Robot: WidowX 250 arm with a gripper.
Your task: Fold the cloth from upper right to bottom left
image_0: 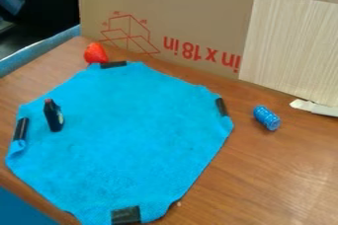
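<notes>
A blue cloth (132, 135) lies spread nearly flat on the wooden table, with its corners tucked so its outline has several sides. Black tape pieces mark its edges: one at the top, one at the right (222, 106), one at the left and one at the bottom (126, 215). On the cloth's left part stands a small dark bottle (54, 115) with a reddish tip.
A red object (95, 53) sits just beyond the cloth's top edge. Right of the cloth lies a small blue cylinder (267, 118). A cardboard panel (191, 17) walls off the back, with a wood-grain sheet (290, 46) on its right. The wooden table (271, 179) extends at the right.
</notes>
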